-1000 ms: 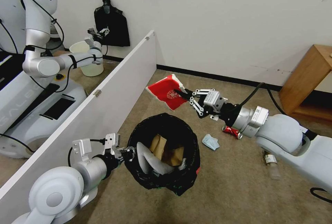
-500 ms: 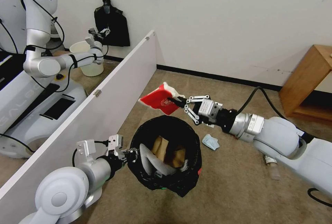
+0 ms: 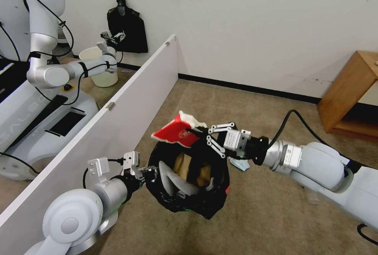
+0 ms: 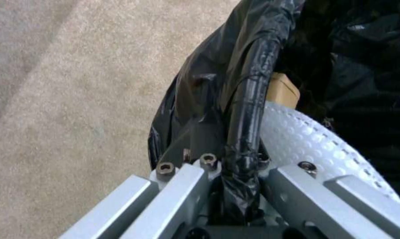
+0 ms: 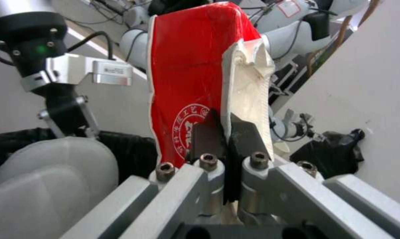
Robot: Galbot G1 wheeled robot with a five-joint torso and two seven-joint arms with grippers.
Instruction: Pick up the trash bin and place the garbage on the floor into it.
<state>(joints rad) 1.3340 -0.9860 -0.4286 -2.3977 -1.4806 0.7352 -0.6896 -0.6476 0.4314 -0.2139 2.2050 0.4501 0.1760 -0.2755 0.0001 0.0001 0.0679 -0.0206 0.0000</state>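
The left gripper pinches the trash bin by its bagged rim, holding it off the floor so the right gripper, fingers clamped on the red carton, can drop it inside.

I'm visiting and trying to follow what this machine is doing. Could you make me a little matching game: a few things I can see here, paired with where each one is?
Things:
1. red paper carton
2. trash bin
3. white slipper
4. light-blue face mask

Places:
A. lying inside the bin
B. on the floor behind the right arm
C. pinched in the right gripper above the bin's rim
D. held by its rim in the left gripper

Pairs: 1-C, 2-D, 3-A, 4-B
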